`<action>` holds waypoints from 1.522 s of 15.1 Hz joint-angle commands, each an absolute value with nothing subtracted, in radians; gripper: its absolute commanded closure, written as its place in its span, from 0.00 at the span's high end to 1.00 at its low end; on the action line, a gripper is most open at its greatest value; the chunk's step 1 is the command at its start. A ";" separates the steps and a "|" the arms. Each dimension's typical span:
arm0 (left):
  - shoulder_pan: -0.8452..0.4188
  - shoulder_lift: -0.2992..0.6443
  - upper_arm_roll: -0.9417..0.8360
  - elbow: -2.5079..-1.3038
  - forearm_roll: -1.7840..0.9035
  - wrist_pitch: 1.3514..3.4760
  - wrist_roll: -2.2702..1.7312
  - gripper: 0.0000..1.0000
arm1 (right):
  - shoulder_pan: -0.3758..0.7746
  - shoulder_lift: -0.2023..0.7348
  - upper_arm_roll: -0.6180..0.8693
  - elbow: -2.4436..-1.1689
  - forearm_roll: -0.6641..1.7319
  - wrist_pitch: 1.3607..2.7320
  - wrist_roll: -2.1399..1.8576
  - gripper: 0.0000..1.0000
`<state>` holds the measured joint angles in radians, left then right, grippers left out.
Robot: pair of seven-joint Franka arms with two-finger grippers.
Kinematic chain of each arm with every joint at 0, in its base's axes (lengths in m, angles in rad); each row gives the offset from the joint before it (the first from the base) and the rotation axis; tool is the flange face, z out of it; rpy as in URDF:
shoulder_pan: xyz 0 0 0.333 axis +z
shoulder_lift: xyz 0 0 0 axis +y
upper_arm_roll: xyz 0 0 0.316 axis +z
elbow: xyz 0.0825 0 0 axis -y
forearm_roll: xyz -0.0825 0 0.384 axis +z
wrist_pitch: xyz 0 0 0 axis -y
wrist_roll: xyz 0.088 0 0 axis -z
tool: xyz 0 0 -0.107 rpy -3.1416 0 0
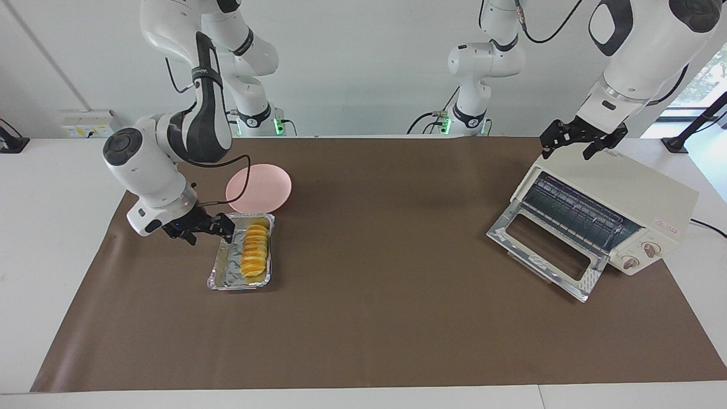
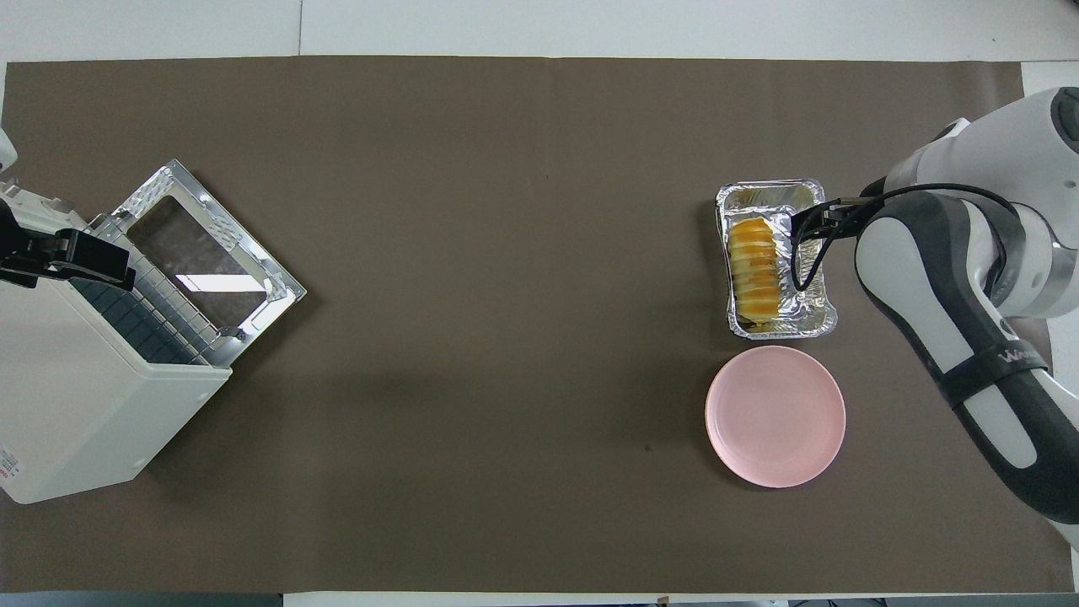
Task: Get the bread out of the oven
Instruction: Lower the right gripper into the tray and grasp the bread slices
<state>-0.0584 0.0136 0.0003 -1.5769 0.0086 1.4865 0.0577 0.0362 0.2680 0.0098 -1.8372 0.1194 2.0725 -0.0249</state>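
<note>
The bread (image 1: 255,251) lies in a crinkled foil tray (image 1: 224,274) on the brown mat (image 1: 369,329) that covers the worktop, toward the right arm's end — well apart from the oven (image 1: 625,204). It sits along the side of the tray toward the oven's end, its ridged length running nearer-to-farther from the robots. A pink plate (image 1: 267,187) rests just beside the tray, nearer to the robots.

The right gripper (image 1: 200,228) hangs low at the tray's outer edge, over the rim by the mat, its fingers spread and holding nothing; they stand clear of the bread. In the overhead view the right gripper's tip (image 2: 811,221) shows over the tray's edge beside the loaf.

The oven stands at the left arm's end of the worktop, turned at an angle, with its glass door (image 1: 545,250) dropped open onto the mat and the wire rack (image 1: 573,213) bare inside. The left gripper (image 1: 584,142) hovers above the oven's top edge — fingers spread, holding nothing.
</note>
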 commanded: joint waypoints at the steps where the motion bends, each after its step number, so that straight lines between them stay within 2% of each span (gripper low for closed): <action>1: -0.046 -0.006 -0.005 -1.597 0.000 1.502 0.061 1.00 | 0.070 0.278 0.015 -1.833 0.110 2.074 -0.002 1.00; 5: -0.046 -0.006 -0.006 -1.597 0.002 1.502 0.061 1.00 | 0.071 0.267 0.015 -1.929 0.110 2.161 -0.006 0.99; 8: -0.046 -0.008 -0.006 -1.597 0.000 1.502 0.061 1.00 | 0.071 0.262 0.017 -1.976 0.115 2.206 -0.009 0.94; 9: -0.046 -0.008 -0.006 -1.597 0.000 1.502 0.061 1.00 | 0.071 0.262 0.017 -1.976 0.115 2.206 -0.009 0.89; 11: -0.046 -0.008 -0.006 -1.597 0.002 1.502 0.061 1.00 | 0.071 0.262 0.017 -1.979 0.118 2.206 -0.009 0.70; 12: -0.046 -0.008 -0.006 -1.597 0.002 1.502 0.061 1.00 | 0.071 0.262 0.017 -1.986 0.118 2.207 -0.012 0.45; 14: -0.046 -0.008 -0.006 -1.597 0.002 1.500 0.061 1.00 | 0.071 0.259 0.017 -2.002 0.118 2.223 -0.017 0.12; 16: -0.046 -0.008 -0.005 -1.597 0.002 1.502 0.061 1.00 | 0.071 0.259 0.017 -2.005 0.118 2.224 -0.018 0.00; 23: -0.046 -0.006 -0.006 -1.597 0.002 1.502 0.061 1.00 | 0.069 0.259 0.017 -2.002 0.120 2.221 -0.018 0.00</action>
<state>-0.0584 0.0136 0.0003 -1.5769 0.0086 1.4866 0.0577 0.0813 0.2748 0.0084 -1.9762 0.1195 2.2029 -0.0116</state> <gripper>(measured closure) 0.000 0.991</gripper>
